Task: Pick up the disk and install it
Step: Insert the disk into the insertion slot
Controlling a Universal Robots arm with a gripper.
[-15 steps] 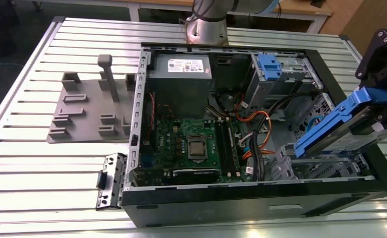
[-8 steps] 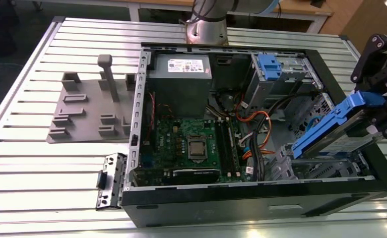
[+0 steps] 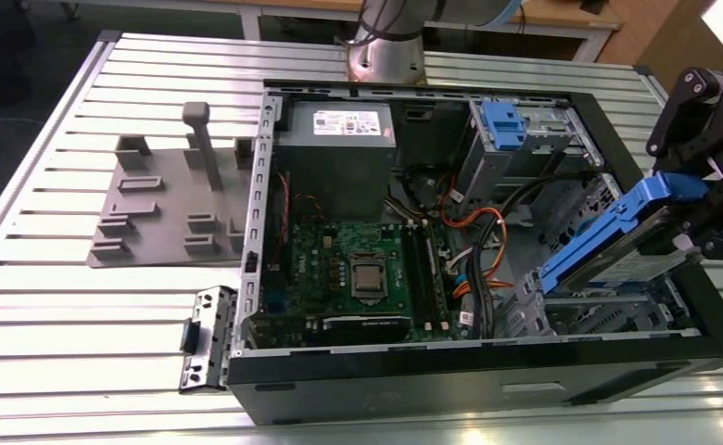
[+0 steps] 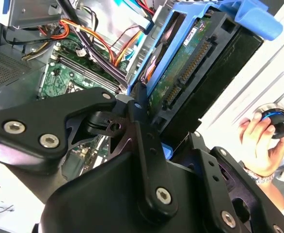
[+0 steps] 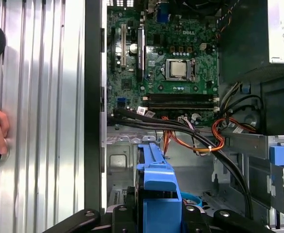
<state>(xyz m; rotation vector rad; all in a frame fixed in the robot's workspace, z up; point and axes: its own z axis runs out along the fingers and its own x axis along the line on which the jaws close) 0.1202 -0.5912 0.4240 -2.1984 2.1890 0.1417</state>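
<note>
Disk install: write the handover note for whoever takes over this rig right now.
Gripper: shut on the disk, gripping it by its blue side rail.
Disk: off the table and tilted, above the open computer case at the exterior view's right. Its connector edge shows in the second wrist view.
Done: pick-up.
Left: the disk is not yet seated in the case.
Note: a person's hand is at the table beside the case.

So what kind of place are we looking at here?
Probably a robotics lab or test bench: a slotted metal table carries an open computer case with its motherboard bare, and the arm's pincer grips the disk tilted over it.
</note>
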